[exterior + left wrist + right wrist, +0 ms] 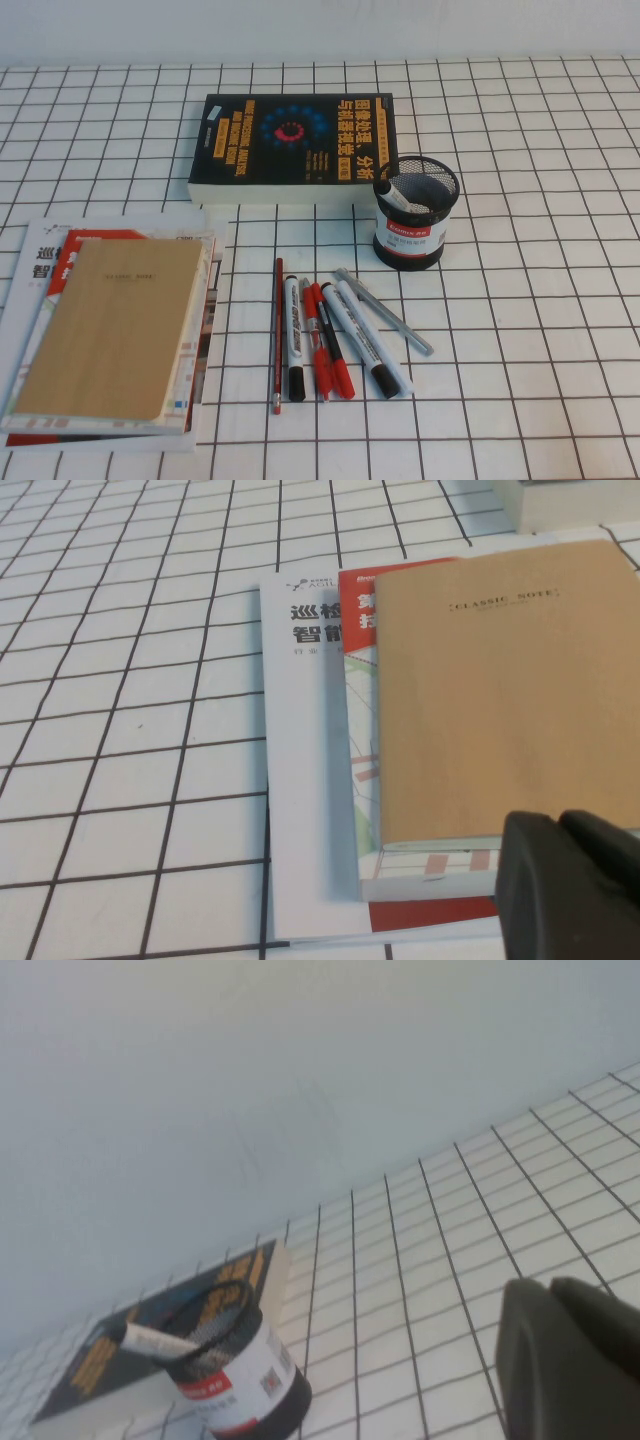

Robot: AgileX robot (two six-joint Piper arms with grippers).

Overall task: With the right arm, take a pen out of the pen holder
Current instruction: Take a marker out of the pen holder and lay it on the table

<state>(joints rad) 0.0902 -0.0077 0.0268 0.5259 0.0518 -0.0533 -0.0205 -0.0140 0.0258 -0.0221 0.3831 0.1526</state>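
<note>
The black mesh pen holder (415, 215) stands upright right of the table's middle, with one white marker (402, 195) leaning inside it. The right wrist view shows the same holder (235, 1370) and marker (155, 1340) some way off from my right gripper (550, 1285), which is shut and empty above the grid cloth. My left gripper (560, 825) is shut with nothing in it, hovering short of the near edge of a tan notebook (500, 690). Neither arm appears in the high view.
Several pens and markers (330, 335) lie side by side in front of the holder. A dark book (295, 145) lies behind and left of it. The tan notebook (115, 325) tops a stack of booklets at the front left.
</note>
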